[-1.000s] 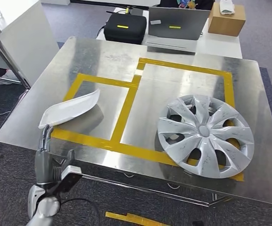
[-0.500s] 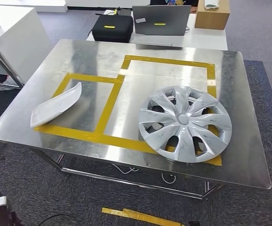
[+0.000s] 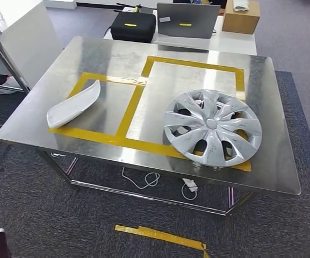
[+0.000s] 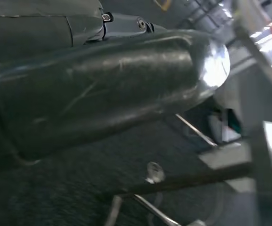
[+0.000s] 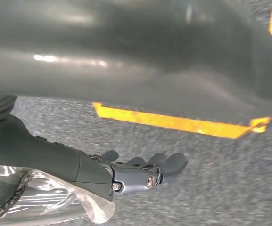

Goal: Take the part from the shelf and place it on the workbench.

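The white curved part [image 3: 74,104] lies on the steel workbench [image 3: 104,56], across the left yellow-taped box [image 3: 122,129], with nothing touching it. A silver hubcap [image 3: 212,128] lies flat in the right taped box. My left hand [image 4: 123,23] hangs low beside my body, its fingers stretched out and holding nothing. My right hand [image 5: 141,172] hangs over the grey carpet with its fingers straight and nothing in it.
A black case [image 3: 134,26], a laptop [image 3: 187,21] and a cardboard box [image 3: 240,16] sit on a white table behind the workbench. A white counter [image 3: 19,32] stands at the left. A yellow tape strip [image 3: 159,236] lies on the carpet in front; cables [image 3: 141,180] hang under the bench.
The whole view has shifted, so the camera has moved back from the workbench. My left hand, raised just below the white part a second ago, has dropped out of the head view.
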### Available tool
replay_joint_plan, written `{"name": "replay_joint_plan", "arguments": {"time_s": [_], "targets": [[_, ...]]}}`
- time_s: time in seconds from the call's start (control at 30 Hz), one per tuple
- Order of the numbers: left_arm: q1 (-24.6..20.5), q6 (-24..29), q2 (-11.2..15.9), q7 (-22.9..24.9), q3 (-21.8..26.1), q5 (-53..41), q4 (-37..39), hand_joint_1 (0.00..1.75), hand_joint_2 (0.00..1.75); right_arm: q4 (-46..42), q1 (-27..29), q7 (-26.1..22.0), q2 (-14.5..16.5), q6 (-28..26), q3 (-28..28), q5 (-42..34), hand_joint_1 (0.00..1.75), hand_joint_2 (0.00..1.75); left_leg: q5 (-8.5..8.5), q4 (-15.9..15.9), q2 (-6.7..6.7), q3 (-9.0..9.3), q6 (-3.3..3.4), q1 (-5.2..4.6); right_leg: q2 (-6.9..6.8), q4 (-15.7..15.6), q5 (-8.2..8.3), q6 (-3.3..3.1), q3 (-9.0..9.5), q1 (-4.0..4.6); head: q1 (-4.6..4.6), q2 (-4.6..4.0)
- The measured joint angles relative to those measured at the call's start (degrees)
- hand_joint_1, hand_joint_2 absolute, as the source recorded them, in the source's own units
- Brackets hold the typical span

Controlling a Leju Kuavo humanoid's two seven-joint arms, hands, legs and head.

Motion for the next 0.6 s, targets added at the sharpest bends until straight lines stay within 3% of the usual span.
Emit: {"name": "replay_joint_plan", "arguments": {"time_s": [0.03,0.07,0.1,0.17,0.23,0.27,0.33,0.37,0.4,0.43,0.5,0.53,0.57,0.6], "targets": [[-0.88,2.24,0.65,0.0,1.23,-0.68,4.32,0.0,0.0,0.0,0.0,0.27,-0.01,0.1,-0.04,0.01,0.0,0.0,0.71,0.11,0.09,-1.02,-0.08,0.0,-0.02,2.94,-0.93,0.2,-0.26,-0.03,-0.02,0.0],[-1.76,4.52,1.38,0.0,2.21,-1.15,8.76,0.0,0.0,0.0,0.01,0.52,-0.01,0.26,-0.1,0.01,0.0,0.0,1.41,0.26,0.18,-2.1,-0.18,0.02,-0.05,4.49,-0.47,0.37,0.17,-0.06,-0.02,0.0],[-2.78,6.61,2.19,0.07,3.02,-1.47,13.6,0.0,0.0,0.0,0.03,0.78,-0.01,0.53,-0.19,0.01,0.0,0.0,2.08,0.47,0.23,-3.2,-0.33,0.06,-0.11,4.16,1.09,0.5,1.53,-0.11,-0.02,0.0],[-4.9,10.05,3.86,1.59,4.37,-2.44,23.53,0.0,0.0,0.0,0.0,1.25,-0.1,1.85,-0.39,0.26,0.0,0.0,3.23,1.14,0.25,-5.21,-0.74,0.09,-0.36,-2.1,3.84,0.66,7.18,-0.25,-0.02,0.0],[-6.54,12.81,5.03,6.12,5.05,-4.59,32.47,0.0,0.0,-0.01,-0.13,1.63,-0.49,3.76,-0.46,0.99,0.0,0.0,4.22,2.02,0.26,-6.66,-1.29,-0.01,-0.52,-10.68,3.12,0.28,13.43,-0.19,-0.02,0.0],[-7.08,13.73,5.33,9.39,5.13,-5.88,36.1,0.0,0.0,-0.01,-0.11,1.83,-0.77,4.52,-0.45,1.49,0.0,0.0,4.76,2.29,0.25,-7.08,-1.57,-0.04,-0.55,-13.2,2.31,-0.1,14.92,-0.07,-0.01,0.0],[-7.86,14.5,5.67,15.46,5.13,-8.09,41.63,0.0,0.0,-0.01,0.16,2.38,-1.25,5.2,-0.44,2.35,0.0,0.0,5.79,2.3,0.03,-7.58,-2.19,0.06,-0.74,-14.24,2.31,-1.21,14.57,0.03,0.01,0.0],[-8.11,14.42,5.72,17.68,5.1,-8.93,43.9,0.0,0.0,-0.01,0.3,2.62,-1.46,5.29,-0.44,2.74,0.0,0.0,5.32,2.58,-0.16,-7.87,-2.54,0.17,-1.0,-14.26,2.82,-1.75,13.94,-0.03,0.0,0.0],[-8.23,14.11,5.73,19.17,5.03,-9.65,45.72,0.0,0.0,-0.01,0.4,2.84,-1.61,5.33,-0.43,3.1,0.0,0.0,3.77,3.67,-0.35,-8.3,-2.91,0.3,-1.3,-14.33,3.4,-2.35,13.41,-0.11,-0.08,0.0],[-8.3,13.63,5.7,20.16,4.91,-10.34,47.22,0.0,0.0,-0.02,0.45,2.97,-1.71,5.3,-0.39,3.48,0.0,0.0,1.12,6.02,-0.49,-8.92,-3.28,0.48,-1.64,-14.39,4.02,-2.81,12.81,-0.18,-0.16,0.0],[-8.56,12.5,5.65,21.32,4.55,-11.55,49.55,0.0,0.0,-0.02,0.46,3.13,-1.87,5.21,-0.28,4.14,0.0,0.0,-4.8,13.38,-0.56,-10.23,-3.92,0.8,-2.3,-14.25,5.12,-3.2,11.63,-0.03,-0.32,0.0],[-8.74,11.99,5.64,21.56,4.32,-12.09,50.44,0.0,0.0,-0.02,0.47,3.18,-1.91,5.15,-0.23,4.37,0.0,0.0,-6.35,16.81,-0.56,-10.5,-4.16,0.95,-2.72,-14.07,5.63,-3.18,11.0,0.03,-0.33,0.0],[-8.9,11.54,5.63,21.69,4.06,-12.62,51.19,0.0,0.0,-0.02,0.47,3.21,-1.94,5.11,-0.18,4.58,0.0,0.0,-6.47,18.73,-0.55,-10.14,-4.29,1.08,-3.17,-13.81,6.09,-3.13,10.31,0.07,-0.33,0.0],[-9.02,11.14,5.62,21.72,3.76,-13.08,51.75,0.0,0.0,-0.02,0.48,3.22,-1.96,5.06,-0.09,4.75,0.0,0.0,-5.47,18.62,-0.51,-8.89,-4.33,1.18,-3.64,-13.48,6.52,-3.04,9.56,0.09,-0.33,0.0]]}}
